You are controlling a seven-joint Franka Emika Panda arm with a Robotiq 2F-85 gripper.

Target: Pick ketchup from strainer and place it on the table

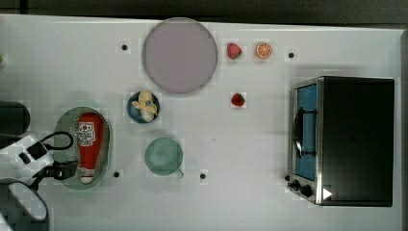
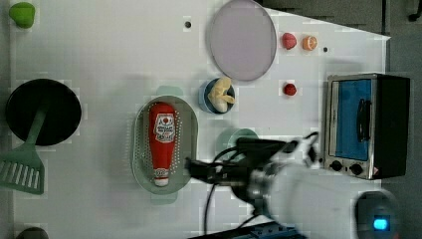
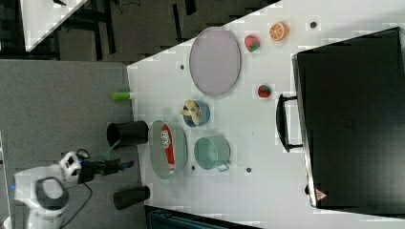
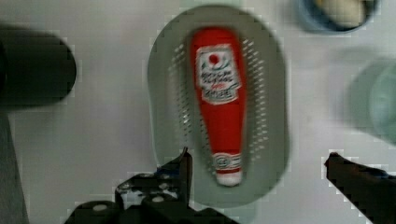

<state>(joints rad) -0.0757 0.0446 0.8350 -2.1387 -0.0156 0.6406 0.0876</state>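
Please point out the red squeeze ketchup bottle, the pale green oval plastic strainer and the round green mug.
red squeeze ketchup bottle (image 1: 89, 144), top view, on its red body.
pale green oval plastic strainer (image 1: 65, 126), top view, on its perforated wall.
round green mug (image 1: 164, 155), top view, on its inside.

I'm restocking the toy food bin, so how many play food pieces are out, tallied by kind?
Ketchup bottle, lying in the strainer: 1
Strawberries: 2
Orange half: 1
Banana, in the blue bowl: 1
Total: 5
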